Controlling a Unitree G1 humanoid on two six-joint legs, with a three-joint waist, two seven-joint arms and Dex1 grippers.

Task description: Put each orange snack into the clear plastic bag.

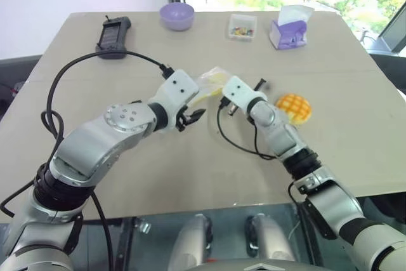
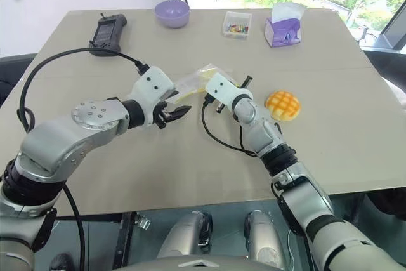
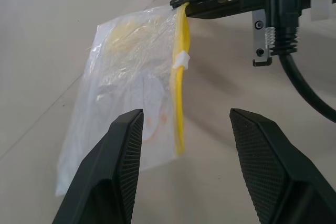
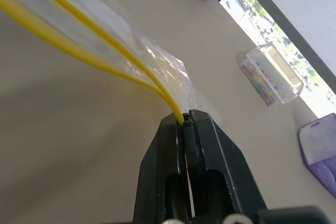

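On the far left of the counter (image 1: pixel 95 176) lies a black handheld device (image 1: pixel 113 36), with a purple bowl (image 1: pixel 176 16) beyond it toward the window. The left end effector (image 1: pixel 193 117) hovers above the middle of the counter with its two black fingers (image 3: pixel 121 166) spread apart and nothing between them; in the left wrist view they point at the clear plastic bag (image 3: pixel 131 98), which hangs just in front of them without touching either one. The bag's yellow seal strip (image 3: pixel 181 93) runs down one edge, and the bag sits between the two arms. The right end effector (image 4: pixel 187 124) is pressed together on the top corner of that bag, pinching the end of the seal strip so the bag dangles clear of the counter. Just to the right of the right arm, the orange snack (image 1: pixel 294 107) rests on the counter, criss-cross top up, outside the bag and near the arm's wrist. Farther back stand a small clear box of coloured bits (image 1: pixel 242 27) and, to its right, a purple tissue pack (image 1: pixel 290 30).
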